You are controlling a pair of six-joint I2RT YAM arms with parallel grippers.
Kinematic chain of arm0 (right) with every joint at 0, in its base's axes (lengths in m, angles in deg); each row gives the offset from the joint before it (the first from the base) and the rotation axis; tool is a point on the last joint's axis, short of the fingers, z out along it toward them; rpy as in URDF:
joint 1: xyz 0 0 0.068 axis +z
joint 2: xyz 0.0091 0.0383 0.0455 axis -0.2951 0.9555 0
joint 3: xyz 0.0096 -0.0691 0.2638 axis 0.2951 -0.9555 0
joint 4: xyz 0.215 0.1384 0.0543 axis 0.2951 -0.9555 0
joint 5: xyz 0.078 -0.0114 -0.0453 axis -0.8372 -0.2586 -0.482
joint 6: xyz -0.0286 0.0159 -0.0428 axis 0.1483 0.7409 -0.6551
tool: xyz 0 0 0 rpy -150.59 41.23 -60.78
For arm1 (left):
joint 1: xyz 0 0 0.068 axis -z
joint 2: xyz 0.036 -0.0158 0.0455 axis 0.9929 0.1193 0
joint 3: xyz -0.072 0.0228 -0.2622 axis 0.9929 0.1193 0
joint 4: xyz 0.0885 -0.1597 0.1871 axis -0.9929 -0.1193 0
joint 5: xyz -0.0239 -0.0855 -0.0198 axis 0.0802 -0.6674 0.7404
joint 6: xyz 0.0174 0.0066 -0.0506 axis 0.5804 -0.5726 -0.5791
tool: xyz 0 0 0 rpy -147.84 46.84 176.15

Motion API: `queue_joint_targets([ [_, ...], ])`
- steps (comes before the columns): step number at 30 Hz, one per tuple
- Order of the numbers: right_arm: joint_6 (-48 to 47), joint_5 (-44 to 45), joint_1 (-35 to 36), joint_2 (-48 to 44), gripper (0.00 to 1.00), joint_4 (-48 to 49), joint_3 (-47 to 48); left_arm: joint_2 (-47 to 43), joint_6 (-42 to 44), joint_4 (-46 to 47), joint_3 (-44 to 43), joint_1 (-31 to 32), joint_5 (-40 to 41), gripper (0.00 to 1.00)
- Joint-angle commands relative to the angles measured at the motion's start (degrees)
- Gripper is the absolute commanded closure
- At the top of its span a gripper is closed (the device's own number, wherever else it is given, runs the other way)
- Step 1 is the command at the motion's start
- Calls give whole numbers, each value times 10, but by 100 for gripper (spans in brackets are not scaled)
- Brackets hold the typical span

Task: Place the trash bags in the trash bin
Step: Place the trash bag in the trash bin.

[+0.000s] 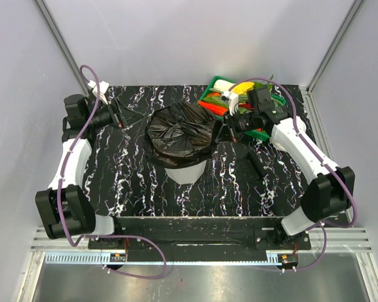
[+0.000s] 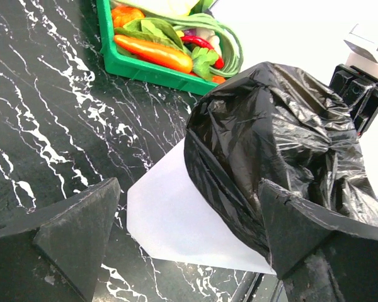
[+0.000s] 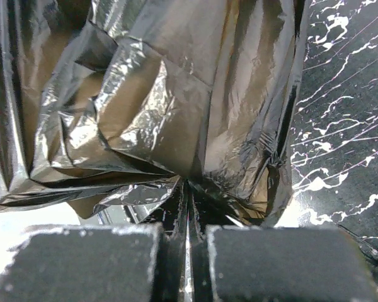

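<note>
A crinkled black trash bag (image 1: 179, 129) is draped over the mouth of the white trash bin (image 1: 184, 168), which stands mid-table. The film covers the rim and hangs down the upper walls. My right gripper (image 1: 230, 123) is at the bag's right edge, shut on a pinch of the film (image 3: 189, 189). In the right wrist view the glossy bag (image 3: 151, 94) fills nearly everything above the gripper (image 3: 189, 229). My left gripper (image 1: 123, 118) is left of the bin and open. Its fingers (image 2: 75, 233) frame the bin's white wall (image 2: 176, 220) and the bag (image 2: 283, 126) without touching them.
A green tray (image 1: 209, 95) of vegetables sits at the back right, just behind the right gripper, and it also shows in the left wrist view (image 2: 145, 68). The black marbled table (image 1: 132, 182) lies between grey side walls.
</note>
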State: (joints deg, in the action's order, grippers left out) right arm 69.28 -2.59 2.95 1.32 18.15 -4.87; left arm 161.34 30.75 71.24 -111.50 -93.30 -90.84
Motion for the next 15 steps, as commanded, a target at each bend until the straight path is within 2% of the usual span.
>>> queue_joint_targets([
  [1, -25, -10, -2, 10, 99, -35, 39, -6, -43, 92, -3, -6, -49, 3],
  [5, -26, -11, -2, 16, 99, -40, 49, -23, -46, 96, -11, -2, -56, 3],
  [10, -26, -16, -2, 15, 99, -40, 49, -30, 58, -33, -67, 26, -16, 9],
  [15, -27, -18, -2, 9, 99, -37, 45, -18, 83, -72, -97, 54, -10, 16],
])
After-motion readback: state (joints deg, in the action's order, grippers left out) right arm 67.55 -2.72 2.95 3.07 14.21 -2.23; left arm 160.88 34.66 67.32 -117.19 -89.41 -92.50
